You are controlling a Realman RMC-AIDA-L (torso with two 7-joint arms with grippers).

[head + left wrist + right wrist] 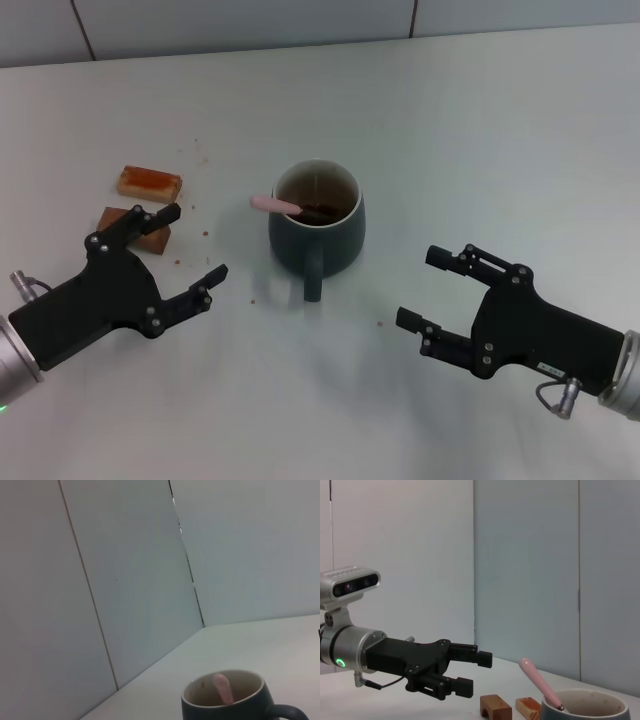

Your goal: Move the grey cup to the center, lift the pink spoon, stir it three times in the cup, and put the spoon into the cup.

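Note:
The grey cup (317,223) stands at the table's middle, handle toward me, dark residue inside. The pink spoon (277,204) rests in it, its pink handle leaning over the cup's left rim and its bowl down in the cup. My left gripper (198,243) is open and empty, just left of the cup. My right gripper (424,290) is open and empty, right of the cup and nearer me. The cup (225,704) and spoon (222,687) show in the left wrist view. The right wrist view shows the cup (584,706), the spoon (539,683) and the left gripper (472,672).
Two brown blocks lie left of the cup: one (150,183) farther back, one (137,228) partly behind my left gripper. They also show in the right wrist view (496,707). Brown crumbs dot the white table (480,150). A tiled wall (250,18) runs behind.

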